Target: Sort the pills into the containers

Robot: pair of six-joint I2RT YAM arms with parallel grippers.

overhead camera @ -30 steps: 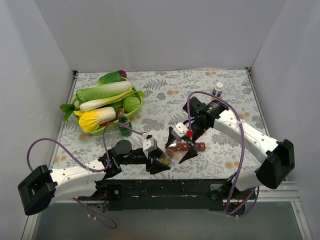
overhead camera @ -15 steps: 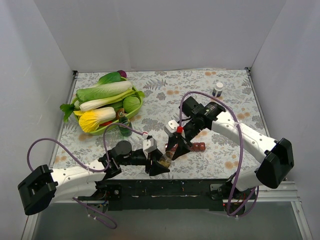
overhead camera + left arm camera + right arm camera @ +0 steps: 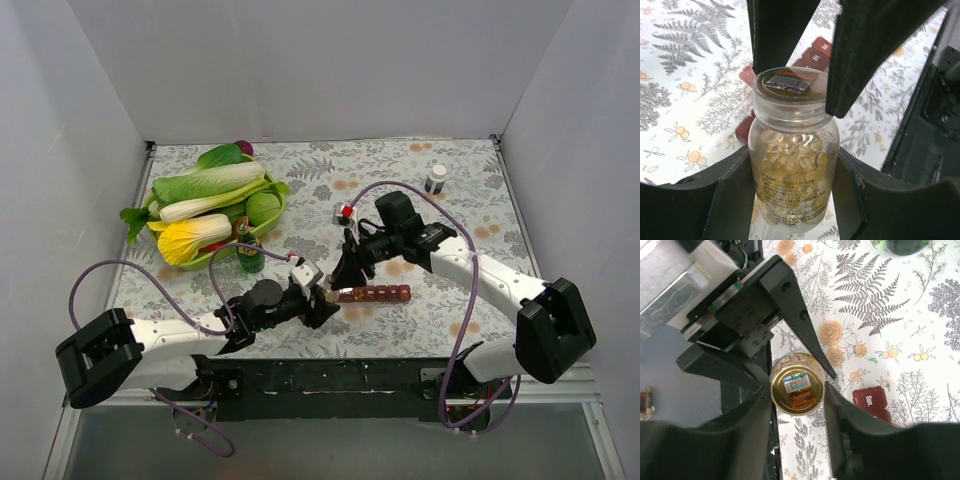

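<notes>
We see a tabletop (image 3: pixel 330 175) spread with pale cloth printed in grey ferns and orange blossoms, boxed in by plain white walls (image 3: pixel 320 60) on three sides under soft, even light.

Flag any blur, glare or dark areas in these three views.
Top external: even soft light, faint shadows, sharp throughout. Left wrist: pill bottle sharp, left fingers nearly black, tablecloth bright. Right wrist: cap sharp with slight sheen, right fingers dark and blurred.

Dark-red strip of joined containers (image 3: pixel 375 294) lying flat, yellow pills (image 3: pixel 790 160) inside clear capped bottle (image 3: pixel 790 125)
</notes>
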